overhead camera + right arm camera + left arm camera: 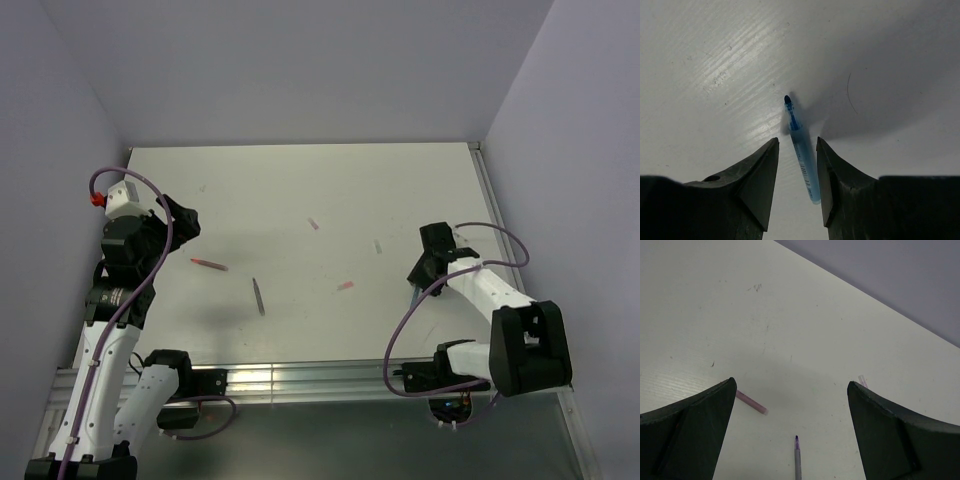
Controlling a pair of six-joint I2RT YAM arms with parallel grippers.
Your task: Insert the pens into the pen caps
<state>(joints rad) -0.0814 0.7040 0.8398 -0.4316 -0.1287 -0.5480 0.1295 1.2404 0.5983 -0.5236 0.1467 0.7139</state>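
Note:
The red pen and the dark grey pen lie left of centre. Two pinkish caps and a pale grey cap lie mid-table. My left gripper hovers wide open and empty. In its wrist view the grey pen lies below the gap, the red pen is partly behind the left finger, and a cap peeks by the right finger. My right gripper is low at the table. Its narrowly open jaws straddle the blue pen, which my gripper partly hides in the top view.
The white table is walled at the back and both sides. An aluminium rail runs along the near edge by the arm bases. Purple cables loop off both arms.

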